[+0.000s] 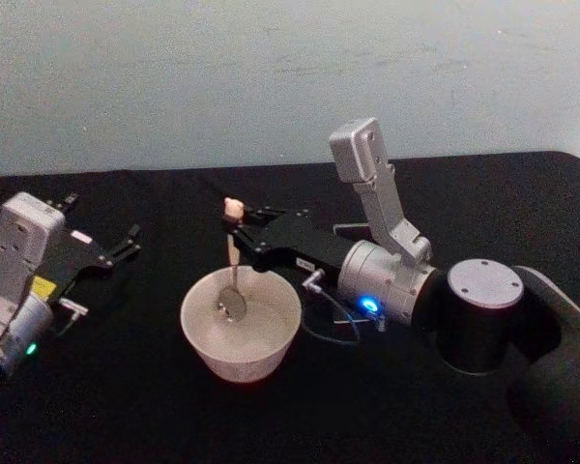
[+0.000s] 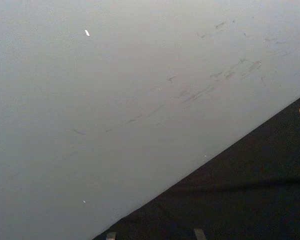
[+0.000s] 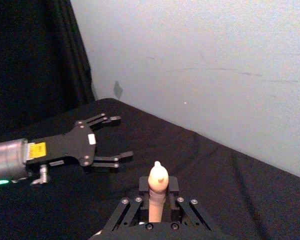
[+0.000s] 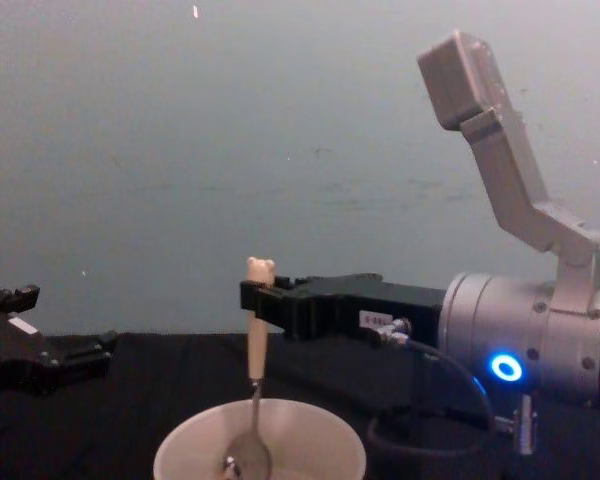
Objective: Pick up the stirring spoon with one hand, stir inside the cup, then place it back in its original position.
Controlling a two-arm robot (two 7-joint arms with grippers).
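I am gripping the stirring spoon (image 1: 232,253) in the right pincer (image 1: 234,224), which is clenched on the peach handle just under the bear head. I am holding it upright, with its shiny bowl sitting low inside the cup (image 1: 240,360), near the middle. The cup is standing toward the near middle of the bench (image 1: 126,416). The left pincer (image 1: 104,220) is lying released at the far left, well apart from the cup.

What I am watching for: the grip is sitting high on a slim handle, so a sideways push from the cup wall could swivel the spoon between the jaws or drag it loose. The cup is looking light and unanchored on the cloth, so too wide a stirring circle could shove or tip it.
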